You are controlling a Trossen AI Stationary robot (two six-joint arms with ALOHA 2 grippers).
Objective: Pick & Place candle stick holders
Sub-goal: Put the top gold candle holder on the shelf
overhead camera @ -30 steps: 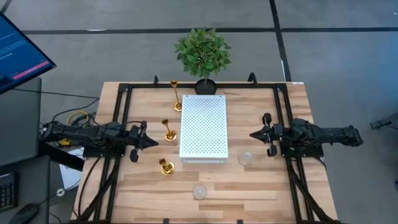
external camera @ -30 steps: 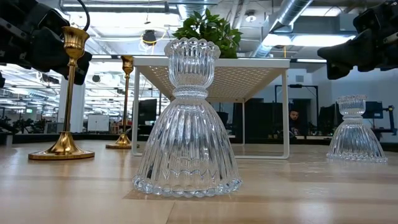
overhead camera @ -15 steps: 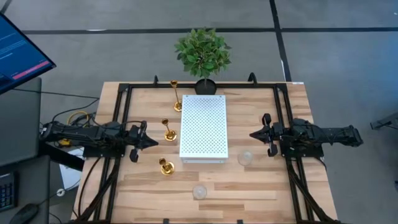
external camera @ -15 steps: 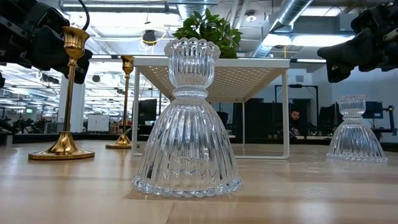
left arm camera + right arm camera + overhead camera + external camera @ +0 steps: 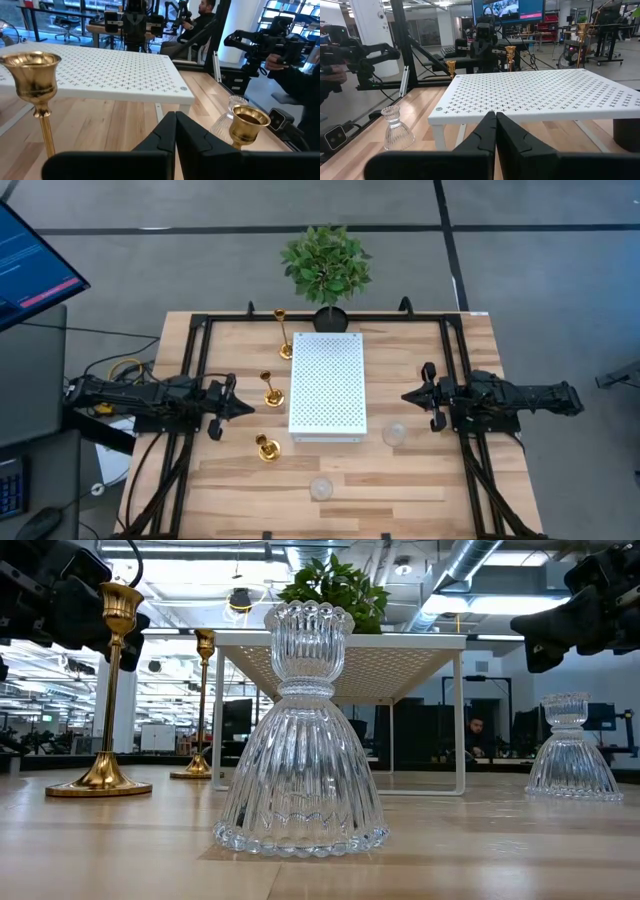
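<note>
Both grippers idle w/ fingers pressed together, nothing held: left gripper (image 5: 243,409), right gripper (image 5: 408,396). Shiny gold candle stick holders (image 5: 270,390) sit on wooden worktop (image 5: 420,480) beside white perforated riser (image 5: 327,385). Spread fingers first, then approach stem level.

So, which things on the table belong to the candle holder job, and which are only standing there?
Belong to the job:
- three gold holders: tall, middle, short
- two glass holders: front, right

Only standing there:
- potted plant
- white perforated stand
</note>
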